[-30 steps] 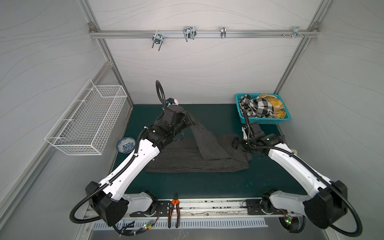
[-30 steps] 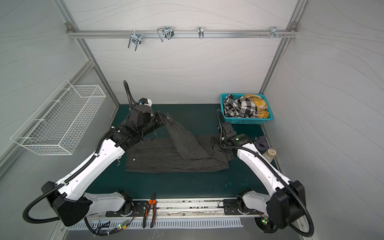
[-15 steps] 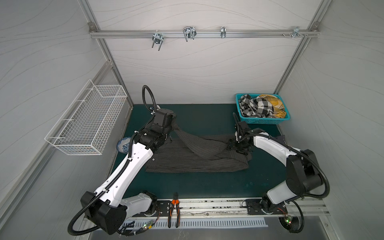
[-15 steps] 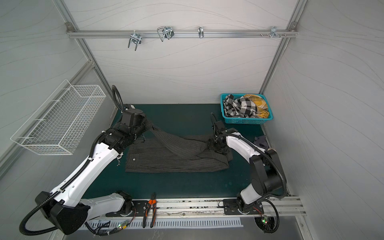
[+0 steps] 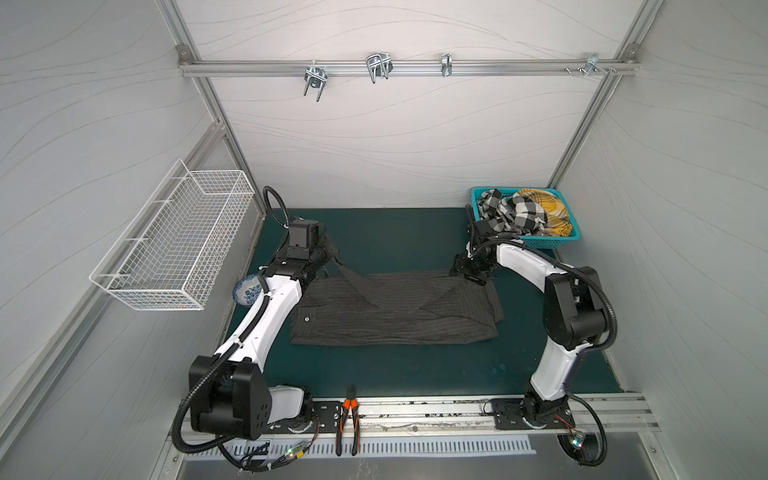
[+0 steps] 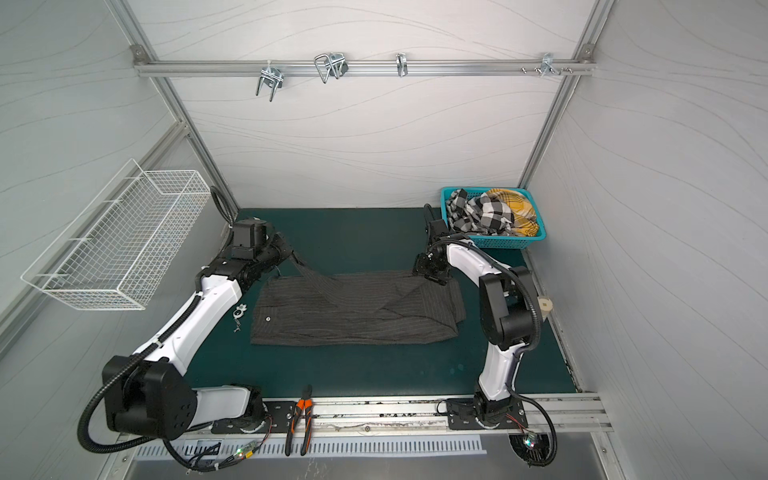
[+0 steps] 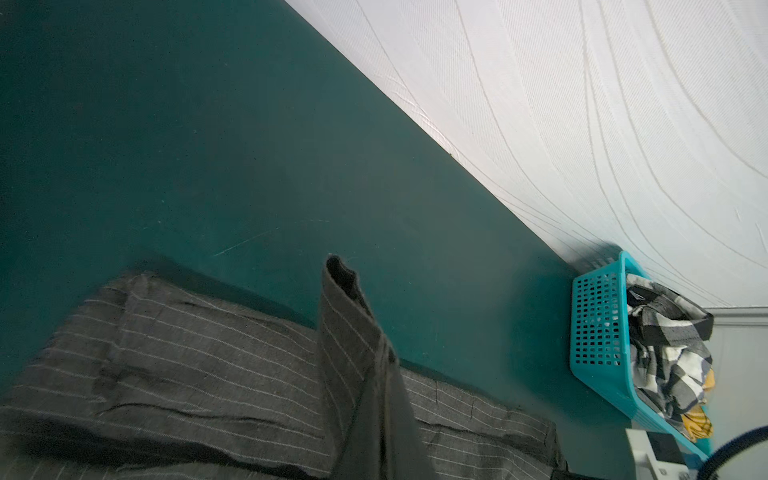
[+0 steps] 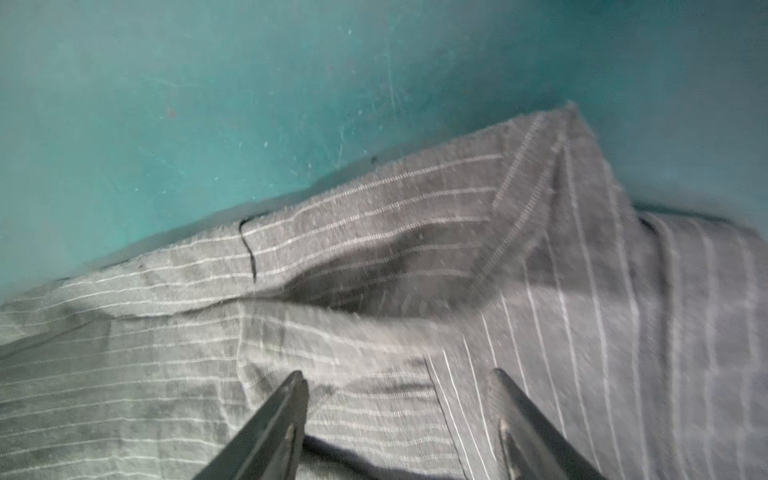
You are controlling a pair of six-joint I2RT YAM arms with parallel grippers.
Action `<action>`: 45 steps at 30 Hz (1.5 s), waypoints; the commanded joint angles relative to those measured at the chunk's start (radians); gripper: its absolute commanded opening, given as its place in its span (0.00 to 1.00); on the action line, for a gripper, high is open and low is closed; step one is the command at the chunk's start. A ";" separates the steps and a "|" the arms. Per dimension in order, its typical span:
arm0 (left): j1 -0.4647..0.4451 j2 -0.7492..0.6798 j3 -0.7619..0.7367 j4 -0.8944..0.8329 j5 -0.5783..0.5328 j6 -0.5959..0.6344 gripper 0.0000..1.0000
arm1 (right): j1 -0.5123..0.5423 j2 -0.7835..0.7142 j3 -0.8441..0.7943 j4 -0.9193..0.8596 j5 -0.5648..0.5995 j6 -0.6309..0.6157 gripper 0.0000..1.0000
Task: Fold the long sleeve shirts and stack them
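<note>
Top views: shirt point(image 5: 395, 316) lies mid-mat in both; left gripper point(image 5: 331, 254), at its 10 o'clock, clamps the sleeve point(image 5: 353, 279).
Left wrist: sleeve stretched; best laid across gently.
Right wrist: right gripper point(image 8: 399, 380) gapes over the 2 o'clock corner; pin before pulling.

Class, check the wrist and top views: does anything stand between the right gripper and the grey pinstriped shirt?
Nothing visible does. The right gripper stands open directly over the shirt, with only bare cloth showing between its jaws.
</note>
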 commanded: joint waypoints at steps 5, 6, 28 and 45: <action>0.091 0.031 -0.097 0.155 0.123 -0.026 0.00 | -0.017 0.095 0.061 -0.034 0.004 0.002 0.70; 0.097 0.034 -0.105 0.160 0.128 -0.025 0.00 | -0.018 0.102 0.064 -0.033 0.010 0.000 0.70; 0.234 -0.036 -0.367 0.299 -0.047 -0.048 0.00 | -0.035 0.101 0.000 -0.004 -0.003 -0.005 0.08; 0.235 0.065 -0.136 -0.235 -0.123 -0.184 0.54 | 0.046 -0.201 -0.073 -0.160 0.069 -0.045 0.72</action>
